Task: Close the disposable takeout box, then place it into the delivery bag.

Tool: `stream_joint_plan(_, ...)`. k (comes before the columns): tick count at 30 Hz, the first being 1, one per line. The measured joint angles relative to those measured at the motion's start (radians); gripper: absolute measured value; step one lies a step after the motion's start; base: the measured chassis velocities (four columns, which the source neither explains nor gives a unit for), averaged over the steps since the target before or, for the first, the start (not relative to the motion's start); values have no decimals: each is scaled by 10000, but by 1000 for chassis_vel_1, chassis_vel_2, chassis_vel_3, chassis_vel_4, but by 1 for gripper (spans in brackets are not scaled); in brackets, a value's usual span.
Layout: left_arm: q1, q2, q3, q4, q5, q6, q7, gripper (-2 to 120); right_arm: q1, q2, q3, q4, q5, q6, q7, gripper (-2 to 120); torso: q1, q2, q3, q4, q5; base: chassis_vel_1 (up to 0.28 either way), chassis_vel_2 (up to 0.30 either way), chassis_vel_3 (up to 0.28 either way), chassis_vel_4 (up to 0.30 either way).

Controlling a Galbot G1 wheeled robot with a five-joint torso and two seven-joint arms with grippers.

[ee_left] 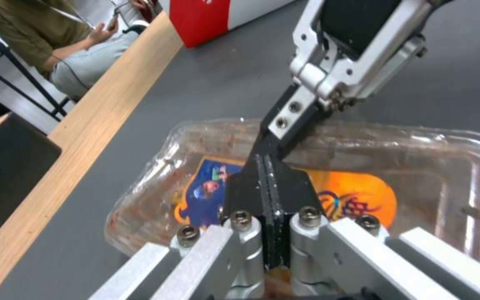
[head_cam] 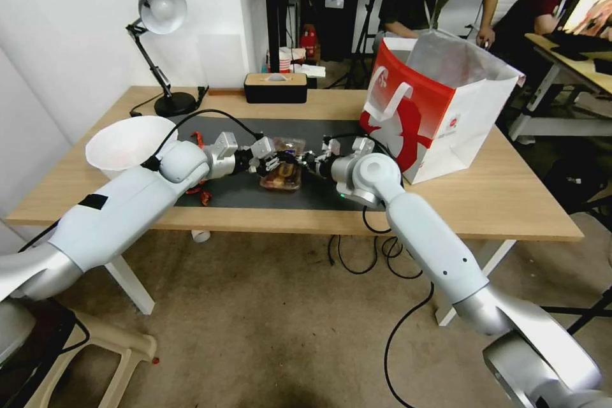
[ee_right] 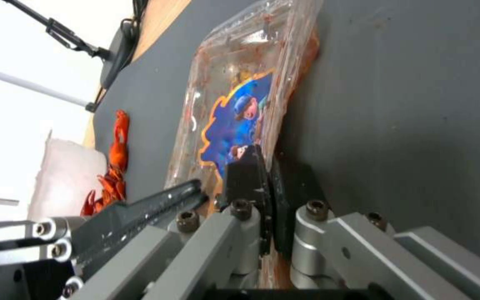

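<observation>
Grippers meet at the mat's middle: your left gripper (ee_left: 268,183) has its pads pressed together on the disposable takeout box (head_cam: 281,172), and your right gripper (ee_right: 266,183) is shut narrow at the box's right edge. Thin plastic may slip or spring open if you lift unevenly. Box lies between both tools, and the delivery bag (head_cam: 440,108) stands to the far right.

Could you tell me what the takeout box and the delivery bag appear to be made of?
The takeout box looks like thin clear glossy plastic: food and a printed sticker show through it, with glints on the ribbed rim. The delivery bag looks like stiff coated paper, holding sharp folds and standing open; its lining seems silvery foil, though that is uncertain.
</observation>
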Motion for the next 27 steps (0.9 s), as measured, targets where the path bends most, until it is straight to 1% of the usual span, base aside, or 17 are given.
stream_joint_plan(7,52,261,-52,-198,47,-33,128,0,-125,-104,144,184,-44,54,-7,0,0,-1,0,2,0,0,0,0,0)
stream_joint_plan(9,166,473,-168,-417,51,-53,221,0,-193,-257,253,418,-43,104,-21,0,0,-1,0,-2,0,0,0,0,0)
stream_joint_plan(11,216,551,-223,-492,51,-74,278,0,-213,-323,279,497,-36,131,-35,0,0,0,0,-2,0,0,0,0,0)
stream_joint_plan(12,348,704,-381,-634,52,-154,427,0,-262,-474,294,676,-22,204,-102,0,0,-1,0,0,1,0,0,0,0)
stream_joint_plan(14,457,776,-507,-715,40,-196,491,0,-294,-557,302,789,-8,236,-135,0,0,-1,0,0,0,0,0,0,0)
stream_joint_plan(17,966,1087,-1140,-1014,-134,-388,903,0,-401,-805,425,1220,79,361,-217,0,0,-1,0,-2,0,0,0,0,0)
stream_joint_plan(18,966,1087,-1140,-1014,-134,-388,903,0,-401,-805,425,1220,79,361,-217,0,0,-1,0,-2,0,0,0,0,0)
stream_joint_plan(19,1167,1204,-1397,-1126,-206,-432,1022,0,-444,-873,452,1362,86,409,-243,0,0,-1,0,-2,0,0,0,0,0)
stream_joint_plan(21,1769,1610,-2171,-1505,-443,-490,1213,0,-606,-1072,541,1816,107,521,-402,0,0,-1,0,-1,-2,0,0,0,0)
stream_joint_plan(22,1769,1610,-2171,-1505,-443,-490,1213,0,-606,-1072,541,1816,107,521,-402,0,0,-1,0,-1,-2,0,0,0,0)
stream_joint_plan(24,2411,1953,-3072,-1912,-560,-501,1357,0,-732,-1253,566,2221,146,610,-487,0,0,-1,1,1,-2,0,0,0,0)
stream_joint_plan(26,3611,2371,-4455,-2563,-799,-500,1430,0,-923,-1508,652,2841,238,740,-560,0,-2,0,-2,1,6,0,0,0,0)
stream_joint_plan(27,3611,2371,-4455,-2563,-799,-500,1430,0,-923,-1508,652,2841,238,740,-560,0,-2,0,-2,1,6,0,0,0,0)
